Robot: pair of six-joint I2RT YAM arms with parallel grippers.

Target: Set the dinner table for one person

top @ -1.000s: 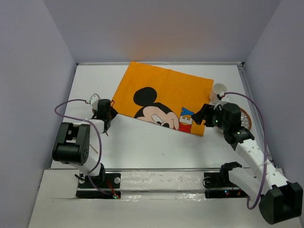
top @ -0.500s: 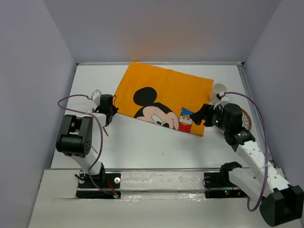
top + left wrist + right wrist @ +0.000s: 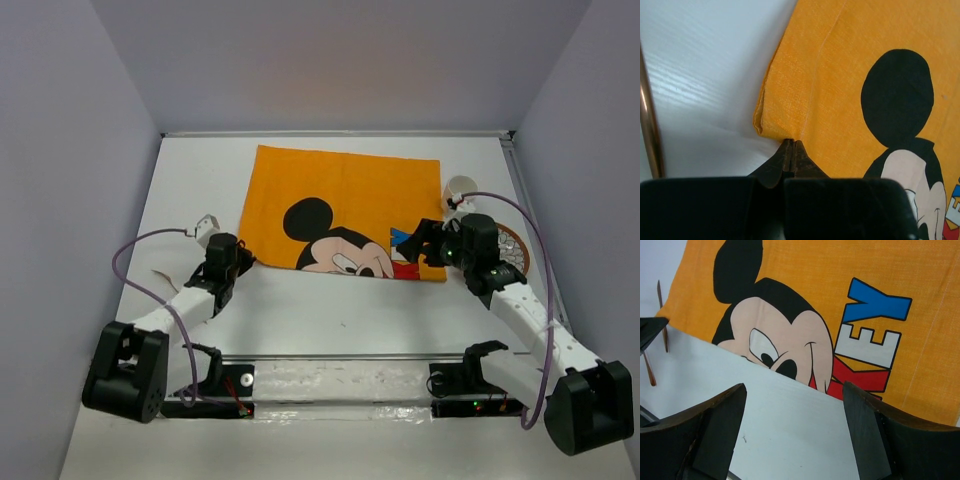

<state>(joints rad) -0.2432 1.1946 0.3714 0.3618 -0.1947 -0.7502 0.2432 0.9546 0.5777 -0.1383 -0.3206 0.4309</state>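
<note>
Left fingers (image 3: 792,150) are clenched tight, nipping the near hem of the mat (image 3: 840,75) just inside its left corner. Right fingers (image 3: 418,240) hang spread wide, gripping nothing, with the mat's near edge under them. The table (image 3: 330,310) lies flat beneath both sets of fingers, and the mat spreads out on it beyond the tips.

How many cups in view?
1: a white cup just right of the mat's right edge, towards the far side. More could be hidden under the right arm.
</note>
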